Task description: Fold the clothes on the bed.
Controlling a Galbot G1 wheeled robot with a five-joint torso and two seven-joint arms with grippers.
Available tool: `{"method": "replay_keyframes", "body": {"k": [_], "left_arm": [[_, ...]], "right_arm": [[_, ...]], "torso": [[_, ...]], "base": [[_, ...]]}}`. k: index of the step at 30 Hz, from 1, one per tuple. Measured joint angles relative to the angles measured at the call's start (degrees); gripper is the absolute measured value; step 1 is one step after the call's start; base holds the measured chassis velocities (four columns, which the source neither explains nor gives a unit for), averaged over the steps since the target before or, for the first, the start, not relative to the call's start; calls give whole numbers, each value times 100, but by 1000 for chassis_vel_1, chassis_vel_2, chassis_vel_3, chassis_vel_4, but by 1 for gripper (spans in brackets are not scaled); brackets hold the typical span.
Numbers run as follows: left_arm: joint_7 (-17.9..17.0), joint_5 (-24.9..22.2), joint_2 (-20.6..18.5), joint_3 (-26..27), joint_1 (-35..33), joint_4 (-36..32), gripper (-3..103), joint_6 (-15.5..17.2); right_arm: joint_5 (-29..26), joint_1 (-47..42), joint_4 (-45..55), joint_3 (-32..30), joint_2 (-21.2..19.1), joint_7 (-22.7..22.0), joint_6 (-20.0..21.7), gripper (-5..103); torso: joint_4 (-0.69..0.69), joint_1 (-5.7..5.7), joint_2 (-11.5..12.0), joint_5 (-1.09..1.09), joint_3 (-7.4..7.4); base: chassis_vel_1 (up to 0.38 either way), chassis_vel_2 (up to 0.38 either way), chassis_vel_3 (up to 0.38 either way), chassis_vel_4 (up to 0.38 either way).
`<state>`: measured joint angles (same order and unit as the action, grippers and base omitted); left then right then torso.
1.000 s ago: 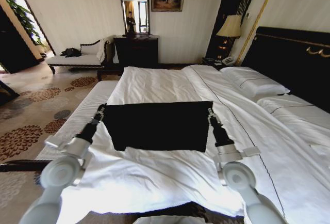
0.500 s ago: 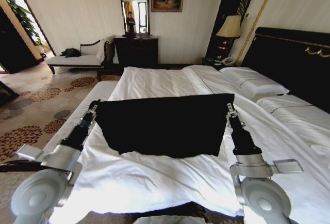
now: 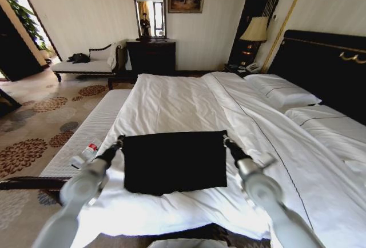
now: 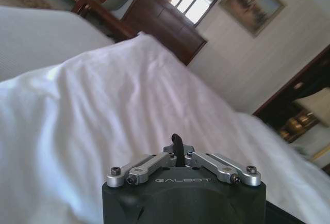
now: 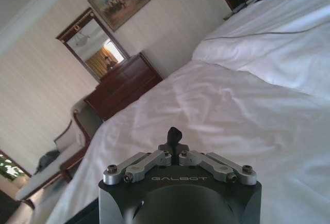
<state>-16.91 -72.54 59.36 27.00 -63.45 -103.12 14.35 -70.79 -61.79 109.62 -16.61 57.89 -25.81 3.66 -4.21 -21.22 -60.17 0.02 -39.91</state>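
The clothes, a black T-shirt (image 3: 174, 162), are held up over the white duvet of the bed (image 3: 171, 96), with no lettering showing. My left gripper (image 3: 119, 141) is shut on the shirt's top left corner. At the top right corner my right gripper (image 3: 226, 140) is shut too. The top edge runs straight between them. In the left wrist view a tuft of black cloth sticks up from the shut left gripper (image 4: 177, 144). The right wrist view has the same tuft in the right gripper (image 5: 174, 135).
A white ribbed bench (image 3: 91, 128) runs along the bed's left side, with a small bottle (image 3: 87, 152) on it. Pillows (image 3: 283, 91) and a dark headboard (image 3: 326, 65) are at the right. A dark dresser (image 3: 150, 55) and a chaise (image 3: 86, 65) stand by the far wall.
Both grippers have come down and closer together. The shirt, held up wide half a second ago, now hangs lower and narrower over the duvet.
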Motion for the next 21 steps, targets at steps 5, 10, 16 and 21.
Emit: {"method": "replay_keyframes", "body": {"k": [5, 10, 16, 21], "left_arm": [[212, 83, 218, -591, 983, 1332, 1, -297], [435, 84, 495, -825, 1582, 2050, 1, -549], [702, -91, 672, -853, 1799, 2348, 1, -784], [817, -337, 605, -756, 1616, 2072, 1, -833]], "right_arm": [[256, 875, -1422, 534, 291, 507, -331, 1], [381, 1279, -2134, 725, 477, 885, -594, 1], [399, 1608, -2588, 751, 570, 1118, -873, 1], [248, 1630, -2565, 688, 530, 1184, -944, 1]], "torso": [[2, -3, 1, -1, -2], [1, 1, 1, -1, 1], [2, 1, 0, -2, 1], [1, 1, 0, -1, 2]], "base": [[0, 0, 0, 0], [0, 0, 0, 0], [0, 0, 0, 0], [0, 0, 0, 0]]}}
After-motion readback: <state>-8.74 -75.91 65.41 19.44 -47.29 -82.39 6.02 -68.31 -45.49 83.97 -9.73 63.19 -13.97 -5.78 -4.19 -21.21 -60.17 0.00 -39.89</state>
